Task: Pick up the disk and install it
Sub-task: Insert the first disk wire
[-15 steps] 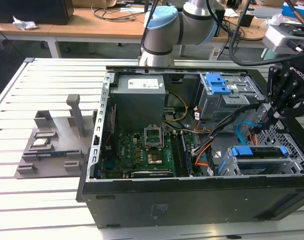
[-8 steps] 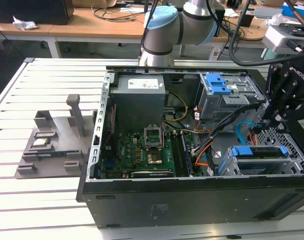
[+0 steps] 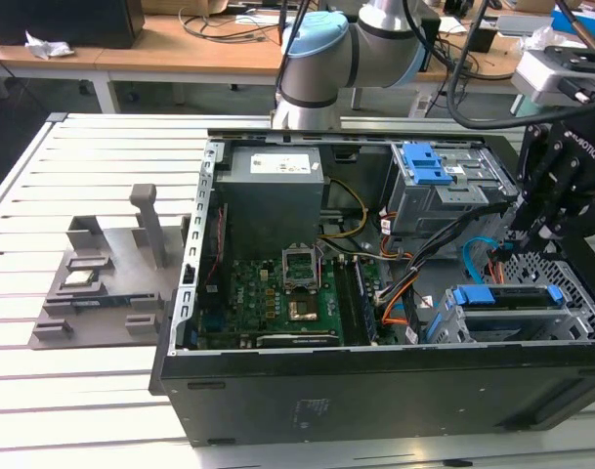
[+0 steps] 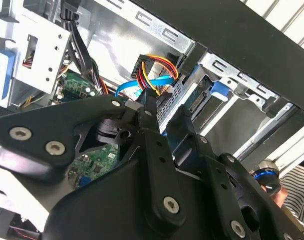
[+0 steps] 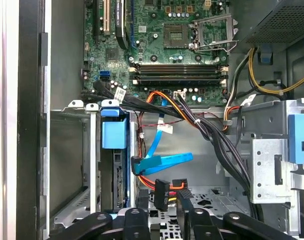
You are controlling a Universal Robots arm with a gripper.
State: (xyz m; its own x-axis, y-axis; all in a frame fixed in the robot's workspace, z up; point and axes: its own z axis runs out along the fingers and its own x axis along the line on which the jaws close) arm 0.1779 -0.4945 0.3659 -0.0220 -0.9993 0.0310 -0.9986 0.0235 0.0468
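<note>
White slatted tabletop [image 3: 102, 147] up front, a cluttered wooden desk [image 3: 180, 49] across the far side, and lying open on the slats is the big black metal computer case [image 3: 375, 391]. On the exterior view's left sits a grey moulded plastic fixture [image 3: 102, 274] with a small square silver chip [image 3: 79, 277] resting in it, well apart from the action. Inside the case there is a green circuit board [image 3: 268, 298], a boxy grey metal power supply [image 3: 273, 200] and, further to the exterior view's right, a grey metal cage with a blue plastic latch [image 3: 429, 186]. The pale blue and silver robot arm [image 3: 317, 59] reaches over from the far side, partly cut off by the picture's edge. Its black gripper [image 3: 531, 239] hangs at the case's right end. The gripper [image 5: 164, 220] has its jaws a narrow way apart and is holding nothing. Just beyond the tips stands a black plug on red, yellow and orange wires [image 5: 160, 192], with a flat bright blue ribbon cable [image 5: 166, 161] and a thick bundle of black cables [image 5: 211, 135] crowding the space. The silver hard disk with its blue plastic frame [image 3: 507, 296] sits in the perforated metal bay at the near right corner. It is seen edge-on in the first wrist view [image 5: 113, 132], so its label is hidden. In the second wrist view the gripper [image 4: 164, 117] covers much of the board, and the disk's blue tab [image 4: 217, 92] peeks out just beside it.
</note>
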